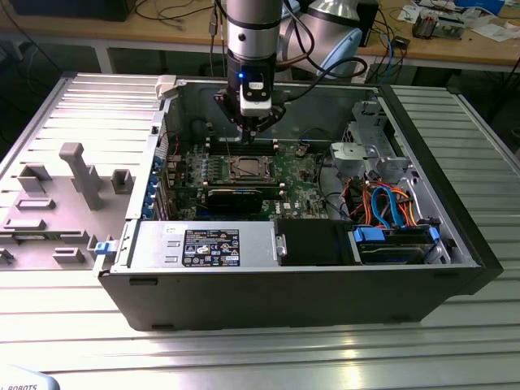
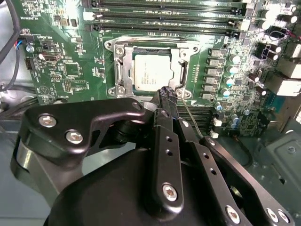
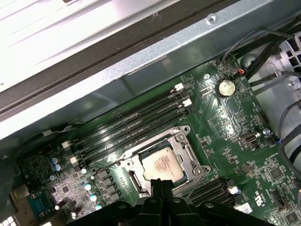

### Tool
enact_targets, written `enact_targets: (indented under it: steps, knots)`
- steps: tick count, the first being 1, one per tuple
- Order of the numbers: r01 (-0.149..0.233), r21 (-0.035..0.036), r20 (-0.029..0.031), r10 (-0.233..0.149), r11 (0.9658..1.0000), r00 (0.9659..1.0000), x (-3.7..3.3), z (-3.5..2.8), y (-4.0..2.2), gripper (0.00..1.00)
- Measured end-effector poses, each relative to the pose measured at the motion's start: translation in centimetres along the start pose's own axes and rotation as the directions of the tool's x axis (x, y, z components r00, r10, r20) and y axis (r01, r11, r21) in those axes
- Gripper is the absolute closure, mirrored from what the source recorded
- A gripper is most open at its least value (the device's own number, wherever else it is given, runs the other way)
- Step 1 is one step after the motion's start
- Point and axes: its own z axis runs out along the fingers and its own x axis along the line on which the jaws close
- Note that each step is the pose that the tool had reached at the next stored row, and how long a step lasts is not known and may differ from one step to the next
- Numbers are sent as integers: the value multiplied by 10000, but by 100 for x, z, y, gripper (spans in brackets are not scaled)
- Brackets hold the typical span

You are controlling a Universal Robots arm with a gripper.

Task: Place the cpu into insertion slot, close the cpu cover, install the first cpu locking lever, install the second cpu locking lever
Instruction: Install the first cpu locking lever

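My tool (image 1: 249, 132), tips clenched seemingly to nudge rather than grip, hangs at twelve o'clock of the insertion slot (image 1: 232, 168) in the exterior view, beside the wire lever (image 2: 190, 117), beyond which the cpu (image 2: 151, 73) lies seated under the lowered cpu cover (image 2: 123, 66).

Ribbed silver metal bench (image 1: 325, 357) stretching right across the exterior view, slats running side to side, glare streaking the near edge. Planted in the middle of it, an open black computer case (image 1: 301, 296) on its side with the opening facing up. Hard against the case on the exterior view's left, a flat grey panel (image 1: 49, 122) dotted with upright grey plastic blocks. Poking in at the near corner on that side, a rounded white object (image 1: 20, 380), too cut off to identify.
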Motion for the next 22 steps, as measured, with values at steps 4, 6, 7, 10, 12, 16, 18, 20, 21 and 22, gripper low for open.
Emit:
enact_targets:
  steps: [4, 6, 7, 10, 12, 16, 18, 20, 21, 22]
  knots:
    - [18, 0, 0, -18, 10000, 10000, 0, 0, 0, 89]
    - [18, 0, 0, -18, 10000, 10000, 0, 0, 0, 89]
    - [19, 0, -1, -19, 10000, 10000, 0, 0, 0, 89]
    - [19, 0, 0, -19, 10000, 10000, 0, 0, 0, 89]
    - [20, 0, 0, -20, 10000, 10000, 0, 0, 0, 89]
    - [84, 0, -1, -84, 10000, 10000, 0, 0, 0, 89]
    - [117, 0, -2, -117, 9999, 9999, 0, 0, 0, 89]
    - [140, 0, -2, -140, 9999, 9999, 0, 0, 0, 89]
    - [162, 0, -2, -162, 9999, 9999, 0, 0, 0, 89]
    - [218, 0, -3, -218, 9998, 9998, 0, 0, 0, 89]
